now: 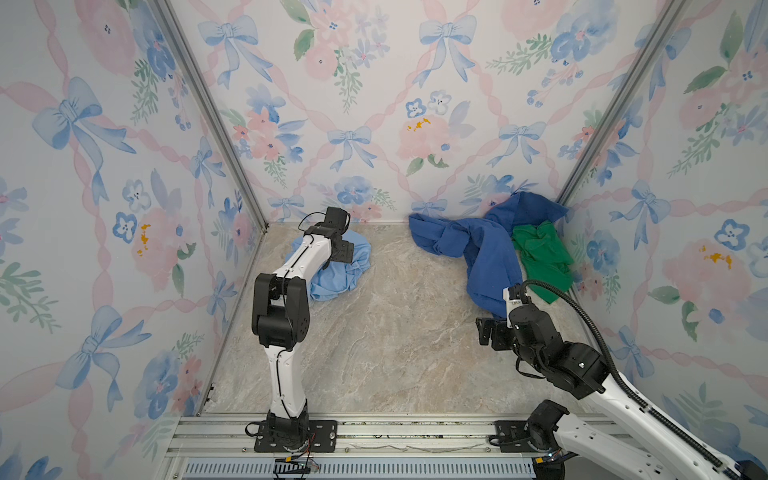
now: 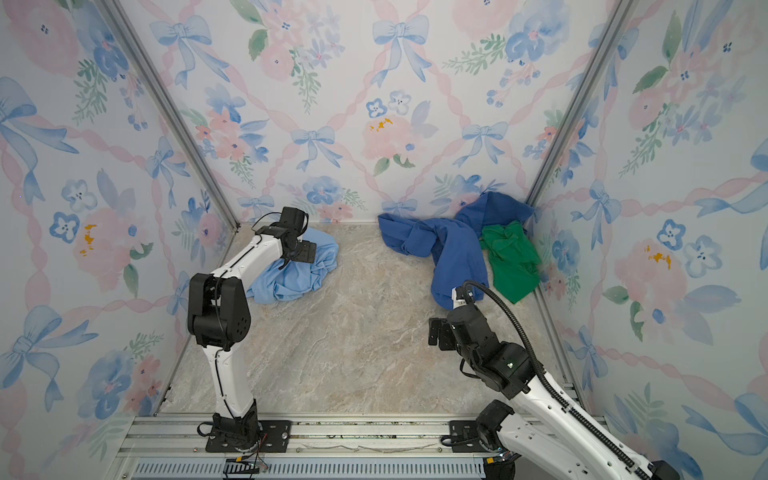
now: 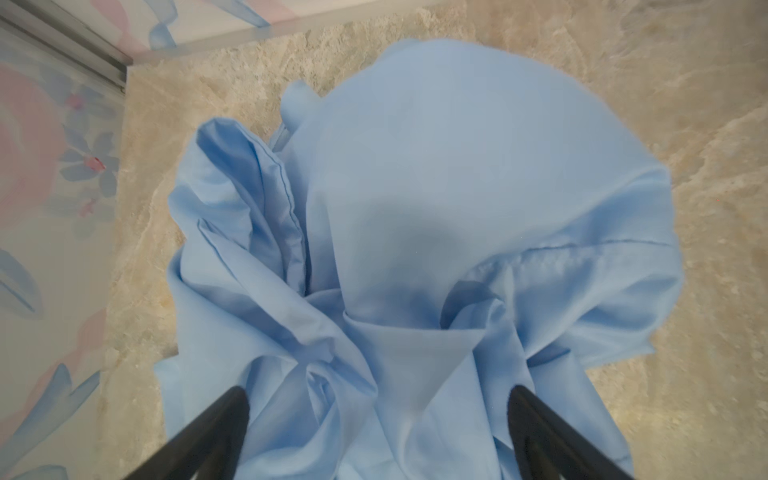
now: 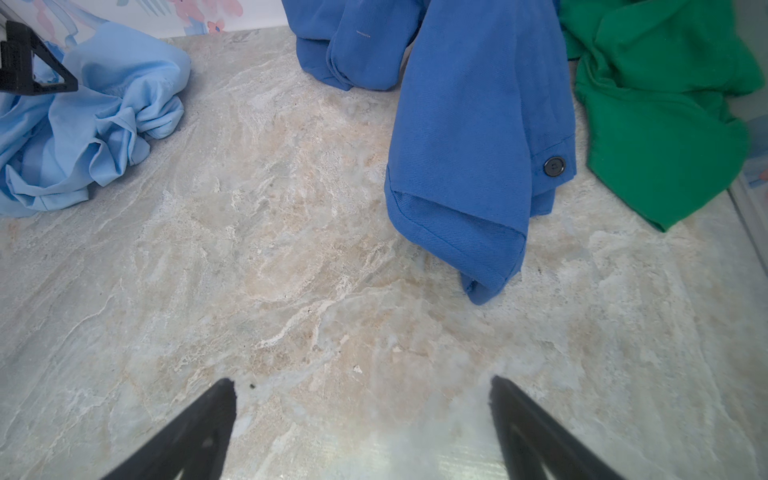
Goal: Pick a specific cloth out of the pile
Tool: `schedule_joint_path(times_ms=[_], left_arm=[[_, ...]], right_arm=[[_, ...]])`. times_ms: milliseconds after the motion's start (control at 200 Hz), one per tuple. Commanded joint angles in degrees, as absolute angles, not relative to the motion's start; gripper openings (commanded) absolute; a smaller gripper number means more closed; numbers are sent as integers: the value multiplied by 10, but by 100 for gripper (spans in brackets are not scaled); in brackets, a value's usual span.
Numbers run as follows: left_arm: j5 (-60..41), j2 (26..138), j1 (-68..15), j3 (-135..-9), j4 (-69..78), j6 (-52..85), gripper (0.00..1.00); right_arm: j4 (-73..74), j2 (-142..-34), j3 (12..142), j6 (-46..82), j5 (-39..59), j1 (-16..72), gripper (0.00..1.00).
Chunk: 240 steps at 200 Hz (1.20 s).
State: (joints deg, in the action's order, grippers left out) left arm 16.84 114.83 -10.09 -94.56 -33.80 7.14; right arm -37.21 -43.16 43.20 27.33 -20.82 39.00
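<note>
The pale sky-blue thin cloth [image 1: 341, 272] is seen crumpled on the marbled beige tabletop [image 1: 395, 340], left of centre in both top views, by the back-left corner and well apart from the pile [image 1: 490, 257]. Directly over it the left gripper [image 3: 378, 395] is held, black jaws spread wide, fabric lying loose beneath them. At right, a royal-blue buttoned garment [image 2: 453, 249] and a bright green cloth [image 2: 511, 262] are heaped, touching. The right gripper [image 4: 361, 386] is poised over bare tabletop, jaws apart.
</note>
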Motion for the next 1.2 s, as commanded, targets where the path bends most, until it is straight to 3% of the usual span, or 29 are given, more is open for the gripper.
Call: schedule_joint_path(times_ms=[0, 135, 225, 390, 530, 690, 950, 1045, 1085, 1195], left_arm=[[144, 1079, -99, -856, -254, 106, 98], [163, 961, -108, -700, -130, 132, 98], [251, 857, -111, -555, -18, 178, 98], [378, 688, -120, -240, 285, 133, 98], [366, 673, -117, -65, 552, 86, 98], [286, 703, -74, -35, 667, 112, 98], [204, 764, -33, -100, 625, 65, 98], [163, 851, -7, -76, 776, 63, 98], [119, 862, -10, -79, 771, 47, 98], [164, 906, -50, -91, 800, 9, 98]], right_arm=[[-363, -438, 448, 252, -200, 376, 97], [-350, -442, 446, 234, -181, 313, 97], [-319, -439, 425, 222, -184, 239, 97], [-113, -405, 301, 130, -206, 134, 97], [40, -434, 217, 55, -260, 111, 97], [219, -516, 146, 52, -260, 78, 97], [510, -702, 123, 13, -199, 61, 97], [571, -773, 139, -4, -174, 60, 97], [596, -806, 144, -3, -162, 58, 97], [758, -918, 127, -17, -136, 61, 97]])
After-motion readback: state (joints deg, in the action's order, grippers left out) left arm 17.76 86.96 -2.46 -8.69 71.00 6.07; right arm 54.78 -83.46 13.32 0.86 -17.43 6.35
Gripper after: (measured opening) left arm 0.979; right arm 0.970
